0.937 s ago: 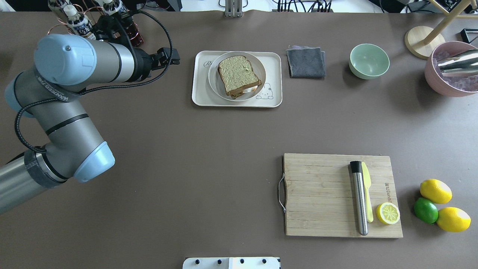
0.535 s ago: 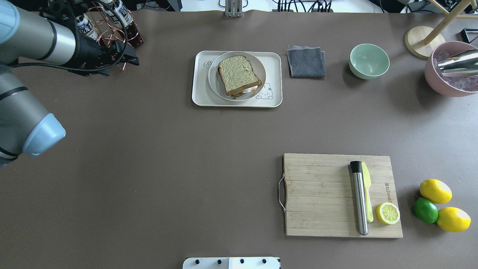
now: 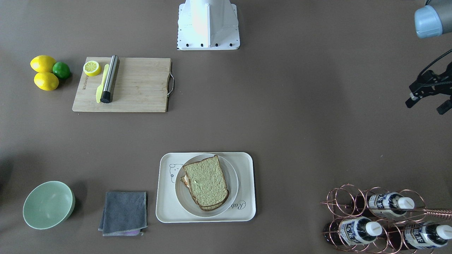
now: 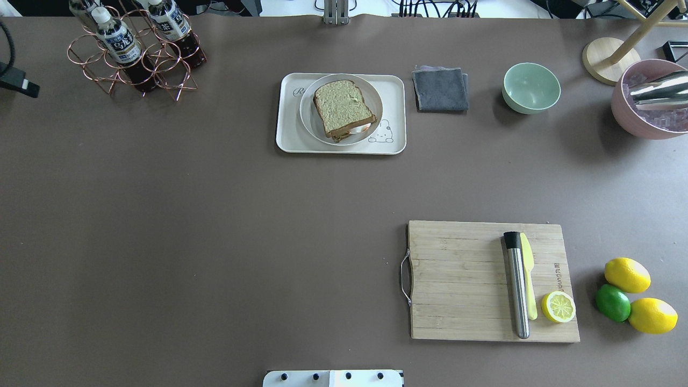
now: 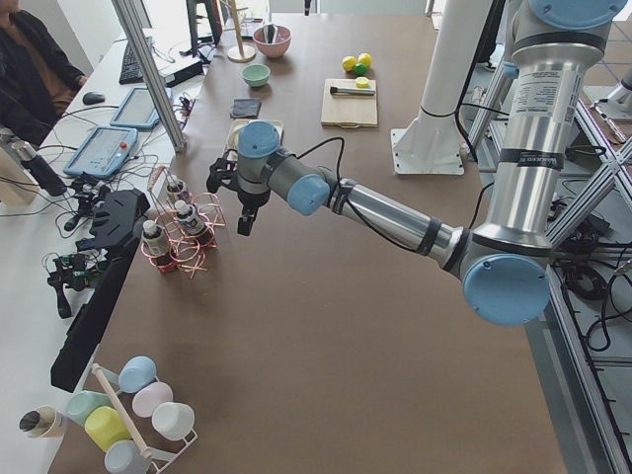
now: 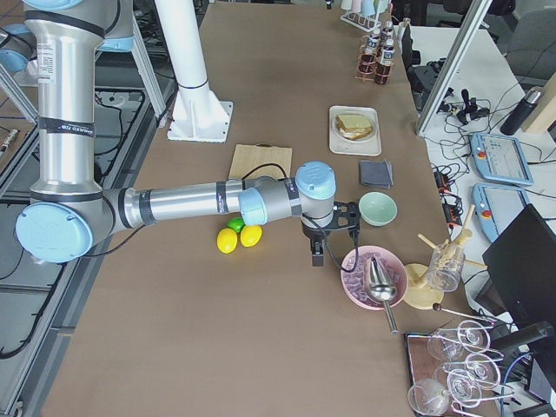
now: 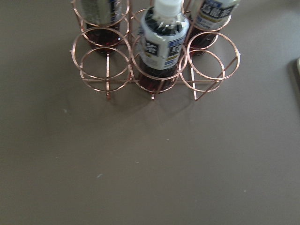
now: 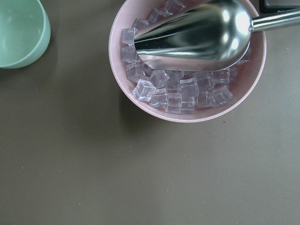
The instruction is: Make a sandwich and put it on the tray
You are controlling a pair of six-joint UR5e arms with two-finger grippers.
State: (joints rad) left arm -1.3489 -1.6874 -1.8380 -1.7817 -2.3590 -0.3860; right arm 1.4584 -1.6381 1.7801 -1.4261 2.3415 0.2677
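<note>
Left gripper [image 3: 424, 106] hangs with its two fingers well apart and nothing between them, at the table's left end, near a copper wire rack [image 4: 134, 59] in which bottles with white caps stand. Of the right gripper [image 6: 328, 236] only the far side view gives a sight, and there it is wide open. It hovers on the near side of the green bowl [image 4: 531, 87] and a pink bowl [image 8: 112, 47] that holds ice cubes [image 8: 173, 101] and a metal scoop [image 8: 197, 33]. Both grippers are well apart from the sandwich [image 4: 343, 107], and nothing stands between the sandwich and the open middle of the table. The sandwich lies on a round white plate [image 4: 309, 121], and this plate sits on the tray [image 4: 287, 134] at the far side of the table. A folded grey cloth [image 4: 439, 89] lies just beside the tray, toward the green bowl. The tray's long side runs along the table. The top slice is turned a little against the tray's edges, and its longer side runs from the far edge toward the near right corner. A bit of fried egg [image 4: 364, 128] shows under that corner, next to the bear drawing [image 4: 381, 133]. The wooden cutting board [image 4: 457, 279] lies well apart, on the near right.
</note>
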